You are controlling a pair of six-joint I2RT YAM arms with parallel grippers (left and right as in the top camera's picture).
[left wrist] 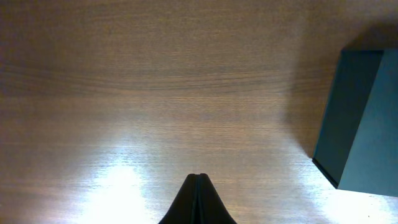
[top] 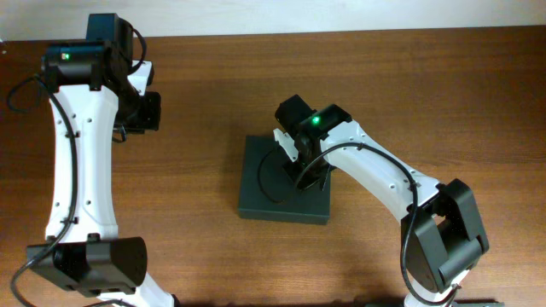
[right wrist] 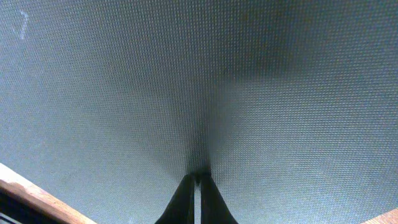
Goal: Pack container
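Note:
The container (top: 260, 192) is a dark green-black rectangular box in the middle of the table, with its flat lid down. My right gripper (top: 304, 176) is over its right half. In the right wrist view the fingers (right wrist: 198, 176) are shut, with the tips against the textured lid (right wrist: 249, 74) and nothing between them. My left gripper (top: 150, 111) is at the far left of the table, well away from the box. In the left wrist view it (left wrist: 198, 177) is shut and empty above bare wood, and the container (left wrist: 360, 124) shows at the right edge.
The brown wooden table (top: 426, 77) runs to a white wall at the back. A black cable (top: 271, 179) loops from the right arm over the lid. No hand tools or loose items are in view.

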